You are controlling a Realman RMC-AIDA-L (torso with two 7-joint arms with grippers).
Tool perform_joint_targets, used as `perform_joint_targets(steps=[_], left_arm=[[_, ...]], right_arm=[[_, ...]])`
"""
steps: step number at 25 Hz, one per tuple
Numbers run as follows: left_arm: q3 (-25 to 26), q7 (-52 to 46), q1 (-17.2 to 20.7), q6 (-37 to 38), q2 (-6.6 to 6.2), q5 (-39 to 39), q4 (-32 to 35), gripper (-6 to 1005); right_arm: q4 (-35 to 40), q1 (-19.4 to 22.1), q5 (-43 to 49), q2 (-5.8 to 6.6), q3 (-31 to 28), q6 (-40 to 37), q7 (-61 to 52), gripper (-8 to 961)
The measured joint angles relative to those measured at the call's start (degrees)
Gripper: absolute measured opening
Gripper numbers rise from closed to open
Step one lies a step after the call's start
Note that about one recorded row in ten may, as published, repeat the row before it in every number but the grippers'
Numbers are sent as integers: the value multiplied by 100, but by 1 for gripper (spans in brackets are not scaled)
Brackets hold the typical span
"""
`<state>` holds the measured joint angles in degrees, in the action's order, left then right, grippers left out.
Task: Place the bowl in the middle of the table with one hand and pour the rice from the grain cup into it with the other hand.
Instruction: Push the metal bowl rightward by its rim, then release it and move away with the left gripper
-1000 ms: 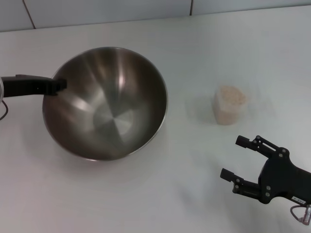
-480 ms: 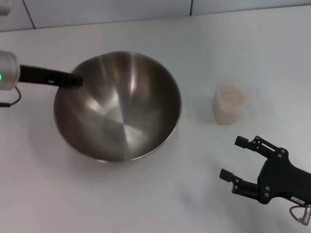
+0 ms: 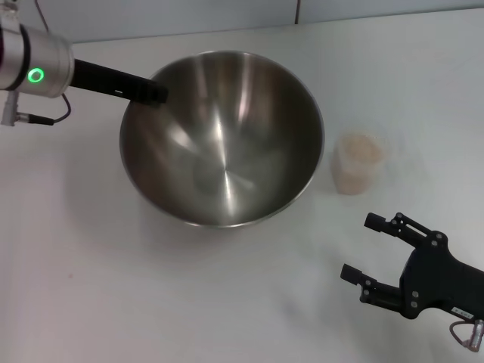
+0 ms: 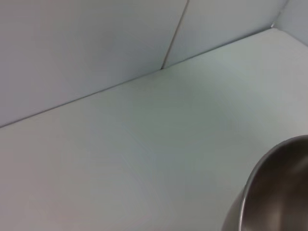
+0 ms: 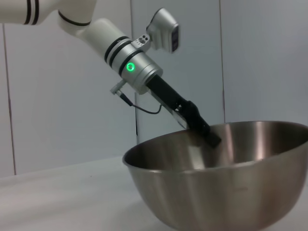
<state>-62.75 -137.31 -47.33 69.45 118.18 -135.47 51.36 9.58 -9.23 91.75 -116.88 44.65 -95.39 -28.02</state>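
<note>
The shiny steel bowl (image 3: 223, 140) is near the middle of the white table (image 3: 113, 287). My left gripper (image 3: 155, 94) is shut on the bowl's far left rim. The bowl's rim also shows in the left wrist view (image 4: 276, 192), and the right wrist view shows the bowl (image 5: 226, 187) with the left gripper (image 5: 208, 135) on its rim. The clear grain cup (image 3: 357, 162), full of rice (image 3: 359, 150), stands upright just right of the bowl. My right gripper (image 3: 359, 246) is open and empty near the front right, in front of the cup.
A grey wall (image 3: 166, 15) runs along the table's far edge. Bare tabletop lies in front of the bowl and to its left.
My left gripper has carried the bowl to the right and farther away, so that it now sits close beside the grain cup. The right gripper and the cup have not moved.
</note>
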Motion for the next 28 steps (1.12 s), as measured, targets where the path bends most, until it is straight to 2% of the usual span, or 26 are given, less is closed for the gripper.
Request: perform_joint_targets(steps=[6, 24, 27, 28], left_arm=[[-38, 40, -170, -210, 23, -174, -368, 37], [-111, 68, -134, -421, 26, -210, -557, 38], [-121, 133, -134, -426, 27, -205, -541, 199], [-121, 148, -135, -425, 28, -192, -516, 221]], right_arm=[[0, -6, 1, -1, 0, 7, 0, 831], [0, -17, 0, -1, 9, 19, 0, 831], [0, -17, 0, -7, 9, 19, -1, 831], [0, -16, 0, -8, 9, 19, -1, 831]])
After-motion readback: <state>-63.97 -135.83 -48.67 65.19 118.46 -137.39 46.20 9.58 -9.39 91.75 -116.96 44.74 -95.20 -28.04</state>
